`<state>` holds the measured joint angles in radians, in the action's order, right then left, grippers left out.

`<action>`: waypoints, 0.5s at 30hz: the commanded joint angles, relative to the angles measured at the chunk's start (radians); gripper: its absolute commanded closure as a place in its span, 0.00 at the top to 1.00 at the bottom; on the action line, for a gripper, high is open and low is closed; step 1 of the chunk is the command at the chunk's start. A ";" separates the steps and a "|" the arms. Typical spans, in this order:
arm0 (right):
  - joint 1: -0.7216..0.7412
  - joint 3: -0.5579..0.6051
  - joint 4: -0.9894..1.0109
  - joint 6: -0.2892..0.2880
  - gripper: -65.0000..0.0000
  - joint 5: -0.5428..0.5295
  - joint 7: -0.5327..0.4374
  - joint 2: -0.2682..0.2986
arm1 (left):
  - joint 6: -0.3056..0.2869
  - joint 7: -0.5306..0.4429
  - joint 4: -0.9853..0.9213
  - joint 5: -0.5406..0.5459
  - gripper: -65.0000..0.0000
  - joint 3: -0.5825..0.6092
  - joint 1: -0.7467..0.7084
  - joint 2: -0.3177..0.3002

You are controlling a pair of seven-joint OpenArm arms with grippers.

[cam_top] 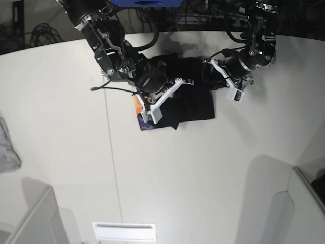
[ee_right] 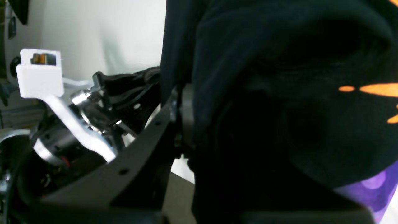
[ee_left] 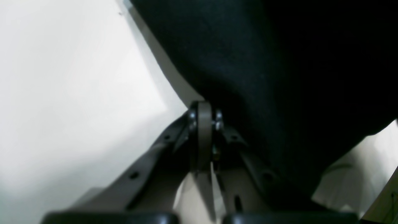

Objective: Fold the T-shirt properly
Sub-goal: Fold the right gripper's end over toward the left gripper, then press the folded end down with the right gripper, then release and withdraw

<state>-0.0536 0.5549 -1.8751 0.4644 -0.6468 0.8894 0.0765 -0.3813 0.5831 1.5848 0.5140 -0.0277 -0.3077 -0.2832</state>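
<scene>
large black cotton t-shirt [cam_top: 190, 101] bunched on the white table [cam_top: 203, 173], left gripper [ee_left: 203, 119] pressed together at its edge, right gripper [ee_right: 182, 115] pinching a fold, orange and purple print showing

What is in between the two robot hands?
The black T-shirt lies between them. In the base view it stretches from the right gripper to the left gripper, and both have their jaws shut on its cloth.
</scene>
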 commanded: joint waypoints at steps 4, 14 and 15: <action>0.014 0.000 -0.016 -0.002 0.00 -0.005 -0.019 -0.008 | 0.017 0.048 0.001 -0.035 0.00 -0.002 -0.011 -0.011; 0.042 0.001 0.067 -0.005 0.00 -0.005 -0.022 -0.031 | 0.017 0.048 0.001 -0.033 0.00 -0.002 -0.011 -0.011; 0.042 0.001 0.067 -0.005 0.00 -0.005 -0.022 -0.033 | 0.017 0.048 0.001 -0.033 0.00 -0.004 -0.011 -0.011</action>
<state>-0.0265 0.5568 -1.7912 0.4641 -0.6468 0.8822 0.0509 -0.3817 0.5827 1.5848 0.5144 -0.0292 -0.3080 -0.2836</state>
